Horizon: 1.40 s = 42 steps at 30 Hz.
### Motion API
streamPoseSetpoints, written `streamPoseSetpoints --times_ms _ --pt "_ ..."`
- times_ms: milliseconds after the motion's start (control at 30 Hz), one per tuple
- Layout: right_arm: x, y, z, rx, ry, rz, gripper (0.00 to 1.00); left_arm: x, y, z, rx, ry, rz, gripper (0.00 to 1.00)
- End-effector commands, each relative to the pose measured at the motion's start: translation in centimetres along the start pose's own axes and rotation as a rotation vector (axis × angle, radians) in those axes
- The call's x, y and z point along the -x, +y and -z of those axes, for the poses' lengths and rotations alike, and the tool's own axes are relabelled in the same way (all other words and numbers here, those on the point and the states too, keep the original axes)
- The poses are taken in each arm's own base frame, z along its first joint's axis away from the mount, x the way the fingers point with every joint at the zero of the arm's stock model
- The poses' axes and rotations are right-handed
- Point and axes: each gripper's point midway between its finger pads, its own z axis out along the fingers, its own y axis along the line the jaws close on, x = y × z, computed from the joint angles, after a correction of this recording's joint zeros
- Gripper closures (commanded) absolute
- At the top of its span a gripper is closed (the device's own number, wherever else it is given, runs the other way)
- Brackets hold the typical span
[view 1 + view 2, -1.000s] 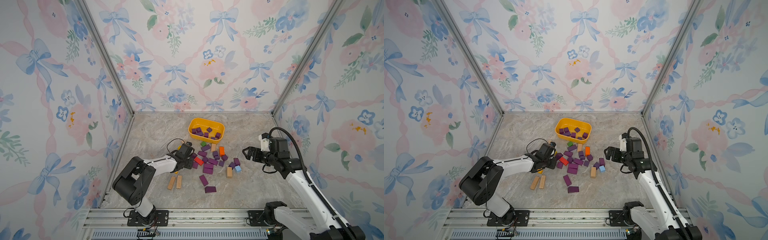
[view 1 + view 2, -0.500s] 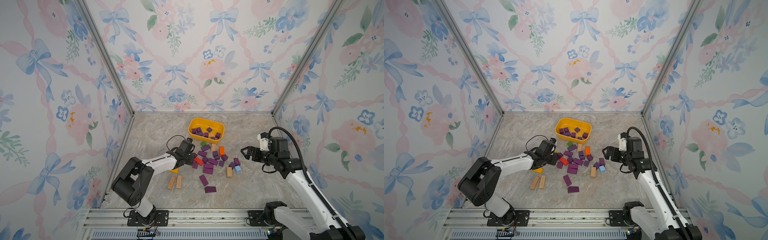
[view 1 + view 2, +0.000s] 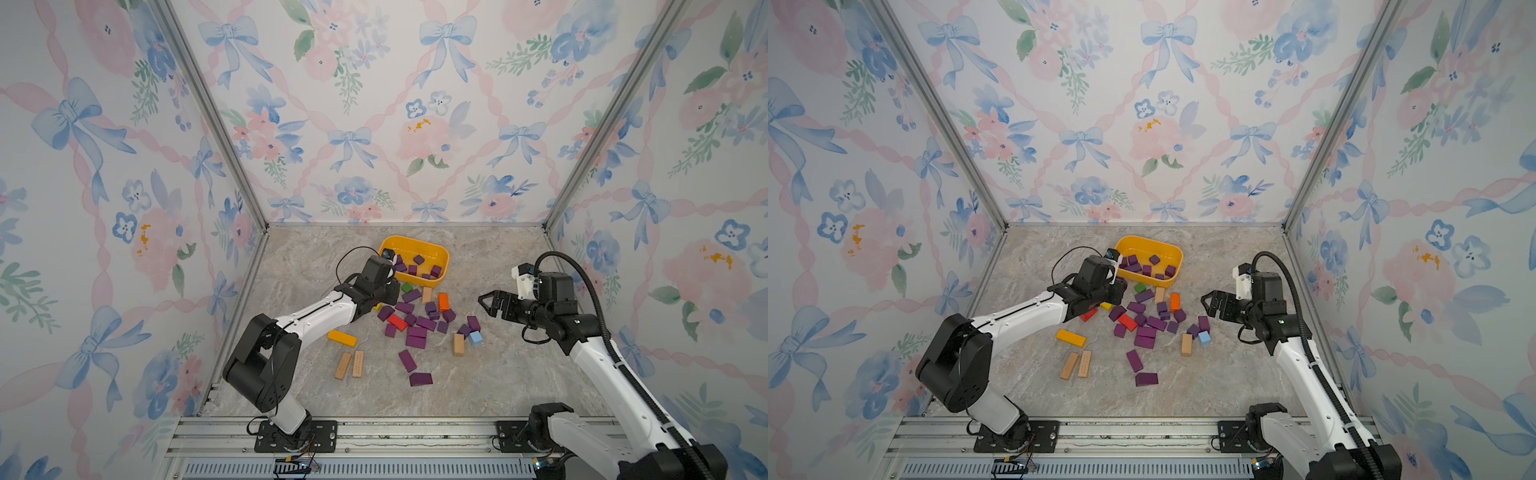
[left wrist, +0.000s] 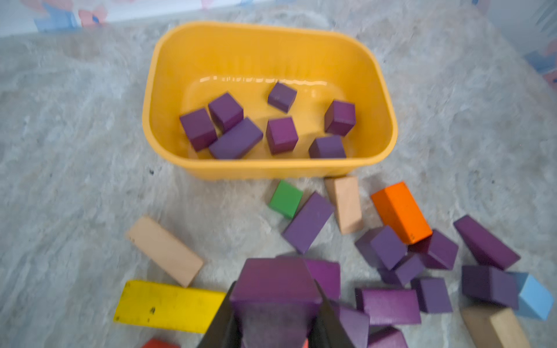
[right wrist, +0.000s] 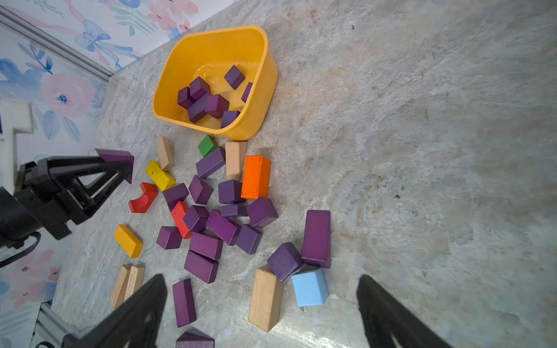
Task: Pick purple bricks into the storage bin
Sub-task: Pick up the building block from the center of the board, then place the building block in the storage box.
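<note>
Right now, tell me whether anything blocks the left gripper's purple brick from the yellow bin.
Nothing visible does. The left gripper holds the purple brick above the table; a purple bar and a green block lie flat below the path, and only the near wall of the yellow bin needs clearing.

You're looking at a marbled grey bench (image 3: 490, 374) boxed in by floral wallpaper walls (image 3: 374, 124) with blue bows, and an aluminium rail (image 3: 395, 432) runs along its front edge. On the bench you'll find a green cube (image 3: 407, 287), a tan block (image 3: 427, 295) near it and an orange block (image 3: 443, 302) just past that. A red bar (image 3: 397, 322) lies mid-scatter. Towards the front, an orange-yellow bar (image 3: 342, 338) lies alone, and two tan bars (image 3: 358, 364) lie side by side nearer the rail. A light blue cube (image 3: 475, 338) sits just beside another tan block (image 3: 459, 345). In the right wrist view you can also make out a yellow block (image 5: 159, 175), a red arch (image 5: 144, 197) and one more tan block (image 5: 165, 153).
</note>
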Motion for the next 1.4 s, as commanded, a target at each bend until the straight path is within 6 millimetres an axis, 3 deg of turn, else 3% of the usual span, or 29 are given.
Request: streamPoseSetpoints --times_ms 0,133,300,600,733,800,967,1067,1133,1367 --pt "-0.2 -0.5 -0.6 -0.004 0.016 -0.024 0.03 2.4 -0.1 -1.7 -0.007 -0.018 -0.04 0.75" --pt "-0.5 -1.0 -0.6 -0.022 0.017 -0.028 0.03 5.3 -0.2 -3.6 -0.021 -0.049 -0.046 0.75" --pt "-0.9 -1.4 -1.0 -0.027 0.026 -0.049 0.03 7.2 0.7 -5.9 -0.026 -0.063 -0.039 0.76" --pt "-1.2 -2.0 -2.5 -0.033 0.055 -0.074 0.03 7.4 2.0 -9.4 -0.021 -0.042 -0.045 0.75" --pt "-1.0 -2.1 -3.0 -0.037 0.067 -0.079 0.03 7.4 2.1 -10.0 -0.038 -0.037 -0.047 0.71" --pt "-1.1 -2.3 -3.3 -0.042 0.075 -0.083 0.03 7.6 2.1 -10.0 -0.035 -0.042 -0.055 0.64" --pt "-1.3 -2.5 -3.8 -0.043 0.091 -0.088 0.03 8.2 2.1 -9.3 -0.027 -0.058 -0.063 0.23" --pt "-1.3 -2.5 -4.0 -0.044 0.098 -0.086 0.03 8.8 2.1 -8.1 -0.029 -0.075 -0.062 0.08" --pt "-1.2 -2.4 -4.0 -0.041 0.097 -0.087 0.03 9.1 2.1 -7.3 -0.02 -0.087 -0.056 0.02" --pt "-0.1 -1.5 -2.9 -0.018 0.045 -0.07 0.03 10.6 1.9 -2.8 0.014 -0.154 -0.041 0.02"
